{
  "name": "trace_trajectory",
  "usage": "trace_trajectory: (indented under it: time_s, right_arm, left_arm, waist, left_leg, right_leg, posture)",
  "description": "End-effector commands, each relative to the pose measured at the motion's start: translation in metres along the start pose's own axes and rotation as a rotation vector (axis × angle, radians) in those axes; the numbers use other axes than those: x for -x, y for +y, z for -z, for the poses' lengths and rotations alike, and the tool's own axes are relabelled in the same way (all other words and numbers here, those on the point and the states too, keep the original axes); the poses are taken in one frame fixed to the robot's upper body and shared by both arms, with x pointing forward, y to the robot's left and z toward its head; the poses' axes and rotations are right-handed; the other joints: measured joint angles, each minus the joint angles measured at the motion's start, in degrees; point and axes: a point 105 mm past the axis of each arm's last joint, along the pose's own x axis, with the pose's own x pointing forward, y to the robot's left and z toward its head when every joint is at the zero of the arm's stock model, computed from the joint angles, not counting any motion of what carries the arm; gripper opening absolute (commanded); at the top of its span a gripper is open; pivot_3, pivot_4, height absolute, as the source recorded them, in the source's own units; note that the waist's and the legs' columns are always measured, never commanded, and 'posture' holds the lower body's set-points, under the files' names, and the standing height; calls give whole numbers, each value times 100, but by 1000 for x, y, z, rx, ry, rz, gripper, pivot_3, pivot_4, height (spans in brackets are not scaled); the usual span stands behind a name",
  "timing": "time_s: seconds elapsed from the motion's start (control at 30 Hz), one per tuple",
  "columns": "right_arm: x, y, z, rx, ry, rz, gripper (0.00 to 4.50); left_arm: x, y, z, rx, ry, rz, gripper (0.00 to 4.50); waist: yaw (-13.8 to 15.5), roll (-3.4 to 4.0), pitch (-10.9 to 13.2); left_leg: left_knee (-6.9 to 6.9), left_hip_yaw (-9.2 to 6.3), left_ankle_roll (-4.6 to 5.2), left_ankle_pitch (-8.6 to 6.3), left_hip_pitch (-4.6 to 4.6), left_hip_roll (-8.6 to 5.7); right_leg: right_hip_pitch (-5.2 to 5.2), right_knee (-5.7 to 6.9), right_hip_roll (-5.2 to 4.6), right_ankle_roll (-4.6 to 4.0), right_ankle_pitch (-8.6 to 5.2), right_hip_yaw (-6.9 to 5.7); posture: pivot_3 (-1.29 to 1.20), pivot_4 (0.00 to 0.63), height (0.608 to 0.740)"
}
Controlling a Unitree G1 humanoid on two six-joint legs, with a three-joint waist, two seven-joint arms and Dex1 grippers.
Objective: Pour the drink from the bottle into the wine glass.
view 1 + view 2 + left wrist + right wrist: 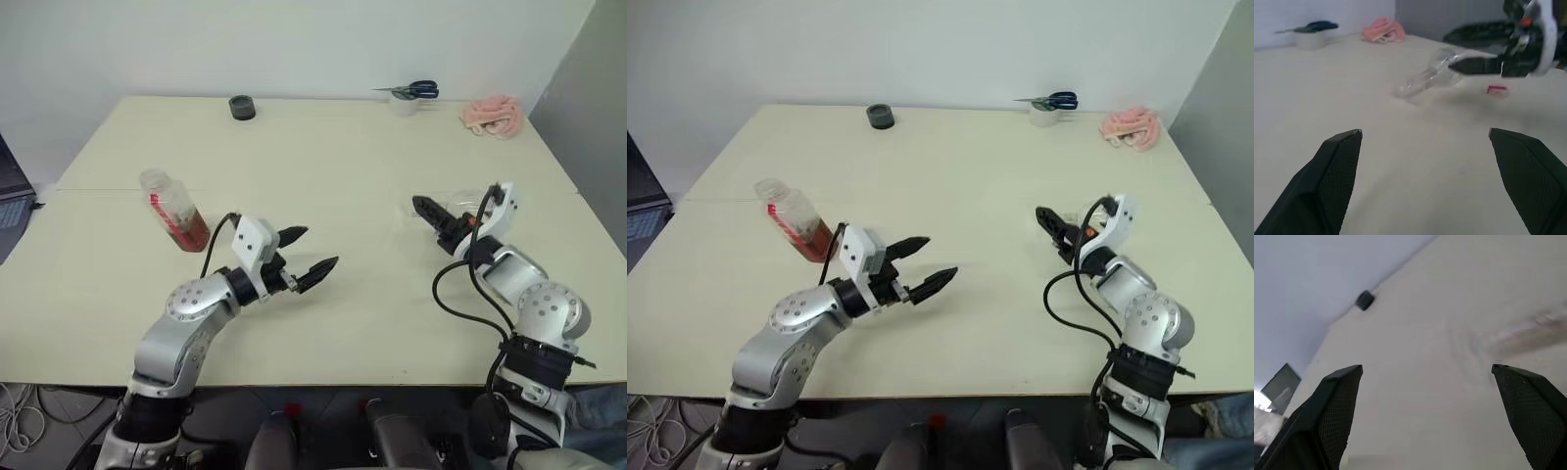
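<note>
Far left on the table (323, 157), the bottle (174, 211) stands upright, the drink (192, 233) pooled at its base. Our left gripper (315, 253) hovers beside it, fingers spread, nothing held. Farther right, the wine glass (1425, 81) lies on its side near our right gripper (439, 217), also released.

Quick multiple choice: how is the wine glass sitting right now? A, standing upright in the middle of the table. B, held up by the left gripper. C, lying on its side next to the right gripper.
C: the wine glass lies tipped over on the table beside the open right gripper.
</note>
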Motion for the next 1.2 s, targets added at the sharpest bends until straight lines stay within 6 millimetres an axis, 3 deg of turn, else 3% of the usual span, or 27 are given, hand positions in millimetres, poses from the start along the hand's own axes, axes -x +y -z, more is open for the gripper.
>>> trace_trajectory:
  time_s: [0.03, 0.3, 0.73, 1.2]
  right_arm:
    - [-3, 10, -11, -52, -68, -13, 4500]
    - [-24, -1, -6, -299, -110, 32, 4500]
    - [-52, -18, -7, -475, -181, 78, 4500]
    - [-73, -42, -22, -662, -303, 113, 4500]
  left_arm:
    - [-3, 3, -8, -38, -21, 14, 4451]
    - [-2, 5, -6, -44, -21, -6, 4451]
    - [6, 8, -5, -54, -28, -75, 4451]
    - [6, 16, -9, -78, -28, -110, 4451]
  waist:
    - [-44, 3, 0]
    - [-45, 4, 0]
    - [-47, 4, 0]
    - [-48, 5, 0]
  left_leg:
    - [0, 0, 0, 0, 1, 0]
    - [0, 0, 0, 0, -1, 1]
    - [1, 5, 1, 0, 0, 1]
    - [0, 6, 1, 0, 0, 1]
  right_leg:
    - [0, 0, 1, 2, -1, 1]
    - [2, -4, 3, 24, -14, 1]
    - [2, -5, 1, 24, -14, 4]
    - [2, -5, 1, 24, -14, 4]
  posture:
    - [0, 150, 740]
    - [0, 150, 740]
    - [0, 150, 740]
    - [0, 150, 740]
